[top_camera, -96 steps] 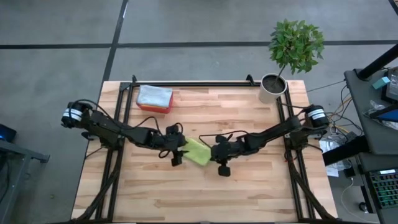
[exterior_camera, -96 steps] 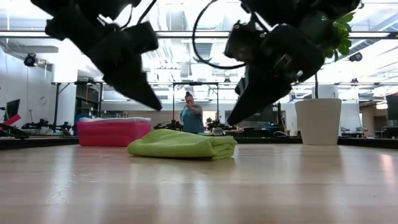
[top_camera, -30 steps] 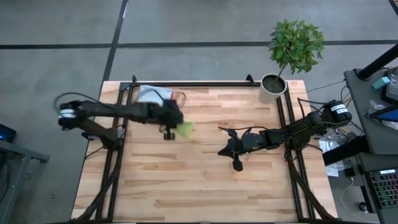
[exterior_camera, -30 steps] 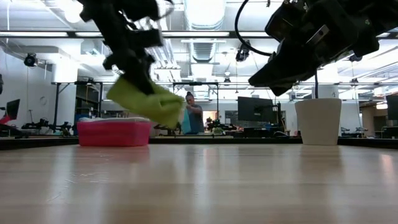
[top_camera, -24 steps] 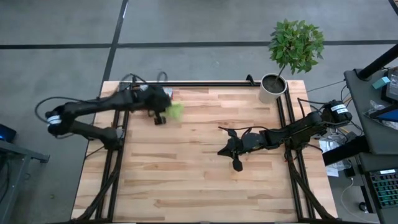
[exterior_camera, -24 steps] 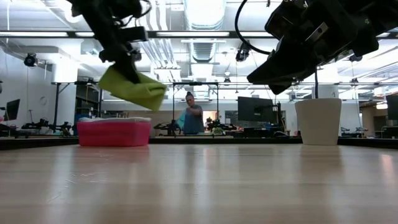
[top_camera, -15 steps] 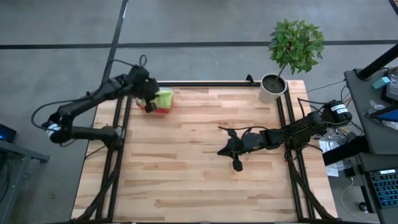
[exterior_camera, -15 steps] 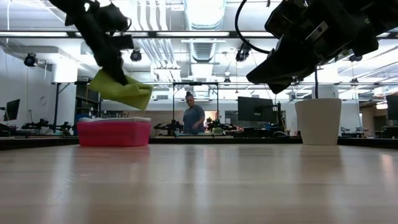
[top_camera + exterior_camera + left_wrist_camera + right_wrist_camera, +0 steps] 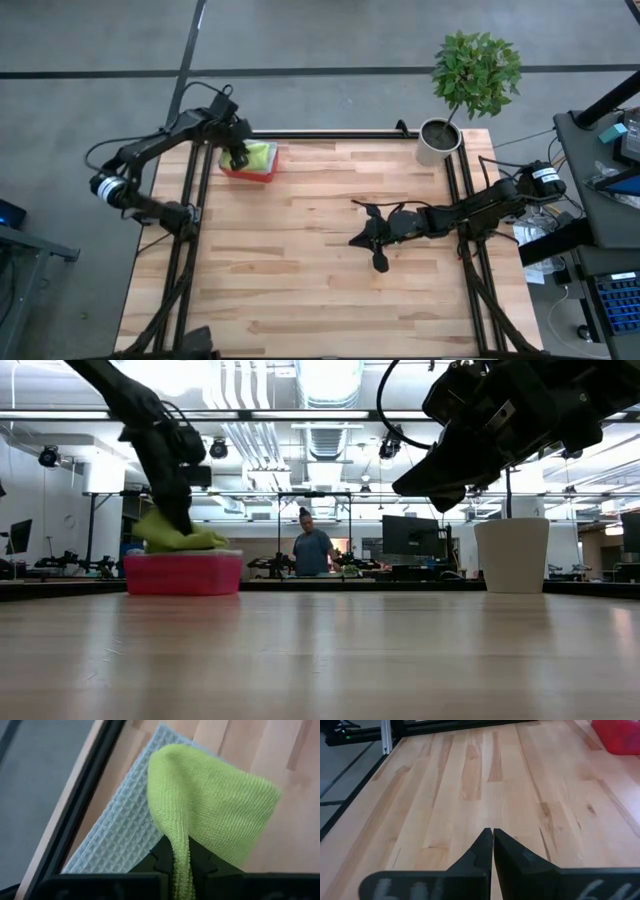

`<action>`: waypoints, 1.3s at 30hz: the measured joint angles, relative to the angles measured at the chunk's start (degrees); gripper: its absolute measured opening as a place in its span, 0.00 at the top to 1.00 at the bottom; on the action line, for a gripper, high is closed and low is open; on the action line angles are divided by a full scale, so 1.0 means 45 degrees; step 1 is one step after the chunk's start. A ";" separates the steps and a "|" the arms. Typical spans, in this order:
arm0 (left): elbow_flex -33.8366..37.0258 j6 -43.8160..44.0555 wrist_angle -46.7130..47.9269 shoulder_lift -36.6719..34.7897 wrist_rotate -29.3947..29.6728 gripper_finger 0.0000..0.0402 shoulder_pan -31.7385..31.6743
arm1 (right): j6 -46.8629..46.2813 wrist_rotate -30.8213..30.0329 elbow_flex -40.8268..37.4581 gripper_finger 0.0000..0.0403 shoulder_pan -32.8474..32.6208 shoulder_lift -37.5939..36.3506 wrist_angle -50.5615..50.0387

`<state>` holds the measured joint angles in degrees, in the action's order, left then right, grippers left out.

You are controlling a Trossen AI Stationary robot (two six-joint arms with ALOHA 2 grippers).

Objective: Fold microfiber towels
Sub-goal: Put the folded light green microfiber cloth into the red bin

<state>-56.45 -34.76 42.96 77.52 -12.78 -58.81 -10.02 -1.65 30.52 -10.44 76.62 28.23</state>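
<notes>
- In the high view the left gripper (image 9: 238, 156) is largely masked by its own dark wrist, so its fingers are not separately made out there; only a patch of the folded lime green microfiber towel (image 9: 260, 155) is seen beside it.
- The pink-red rectangular plastic bin (image 9: 250, 174) is mostly covered from above; just its rim toward the table's middle is visible.
- In the left wrist view the bin's walls are cut off, and a light blue waffle-textured cloth (image 9: 120, 825) is partly hidden under the green towel.
- Another towel, the light blue one, can be seen under the green towel.
- The left gripper's fingers are pressed together on a fold of the lime green towel (image 9: 210, 805), which is pinched between them and spreads out beyond the fingertips.
- In the low view the green towel (image 9: 178, 538) is seen resting on top of the bin (image 9: 183, 573), with the left gripper (image 9: 180, 520) directly above it.
- The right gripper (image 9: 492, 834) is held above the bare wooden table (image 9: 470, 780), well apart from the bin and toward the table's middle; its fingers are fully closed on nothing.
- In the high view the right gripper (image 9: 360, 238) is seen pointing toward the bin's side of the table.
</notes>
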 joint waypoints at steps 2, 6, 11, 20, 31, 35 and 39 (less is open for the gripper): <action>-0.0058 -0.0185 0.0008 0.0296 -0.0020 0.99 -0.0015 | 0.0000 0.0000 0.0000 0.98 0.0022 -0.0002 0.0000; -0.0200 -0.0381 0.0018 0.0681 -0.0028 0.96 -0.0024 | -0.0005 0.0000 0.0000 0.98 0.0083 -0.0003 0.0000; -0.0406 -0.0501 -0.0010 0.0777 0.0462 0.91 -0.0029 | -0.0101 0.0000 0.0000 0.98 0.0143 -0.0001 0.0000; -0.0641 -0.0660 0.0005 0.0762 0.0719 0.69 -0.0024 | -0.0090 0.0003 0.0000 0.98 0.0165 -0.0002 -0.0005; -0.1053 -0.0476 0.0000 0.0318 0.3925 0.50 0.0048 | -0.0075 0.0005 0.0000 0.98 0.0160 0.0000 -0.0005; -0.1083 -0.0262 0.0024 -0.0240 0.3790 0.50 0.0480 | -0.0034 0.0005 0.0000 0.98 0.0160 0.0000 -0.0010; -0.0700 0.0335 0.0077 -0.0825 0.2246 0.53 0.1513 | 0.0058 0.0005 0.0000 0.98 0.0161 0.0000 -0.0009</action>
<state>-59.60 -33.26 43.31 73.81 -2.67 -52.00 -9.76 -1.63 30.52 -9.71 76.62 28.19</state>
